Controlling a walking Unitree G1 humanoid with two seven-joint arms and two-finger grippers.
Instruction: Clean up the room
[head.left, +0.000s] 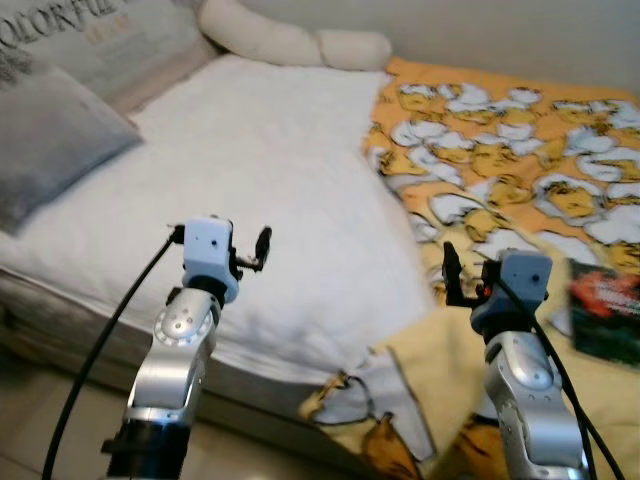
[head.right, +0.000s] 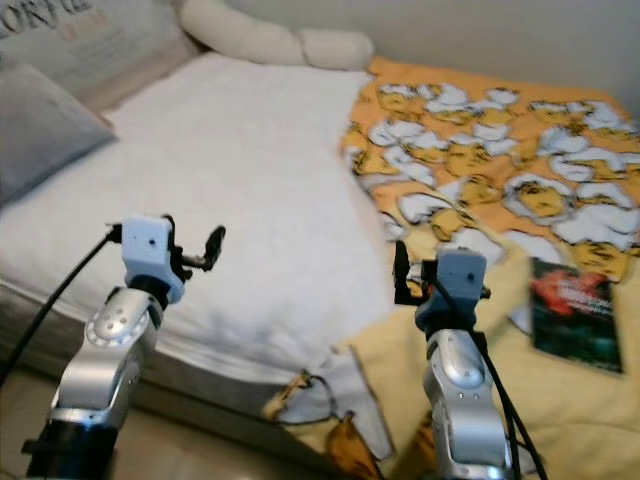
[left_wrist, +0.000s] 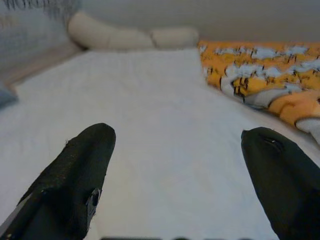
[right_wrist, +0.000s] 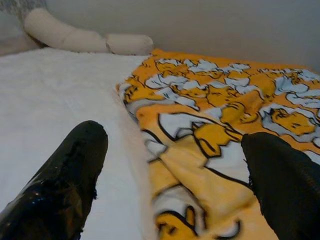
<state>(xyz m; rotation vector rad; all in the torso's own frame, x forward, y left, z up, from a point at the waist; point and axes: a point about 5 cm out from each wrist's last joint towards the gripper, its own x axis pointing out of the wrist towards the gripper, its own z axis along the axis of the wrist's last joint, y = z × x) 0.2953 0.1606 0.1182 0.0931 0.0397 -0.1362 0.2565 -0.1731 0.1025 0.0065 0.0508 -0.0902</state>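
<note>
Right wrist view: right claw (right_wrist: 172, 165) spread wide, empty, w/ orange blanket (right_wrist: 210, 130) just ahead, rumpled edge between fingers, likely lining up to grab. Left claw (left_wrist: 175, 170) also released, over white bed (left_wrist: 150, 100).

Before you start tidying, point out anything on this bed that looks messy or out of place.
The orange cartoon blanket lies rumpled across the robot's right half of the white bed, with a corner sliding off the front edge. A dark book lies loose on it. Both grippers, left and right, are open.
</note>
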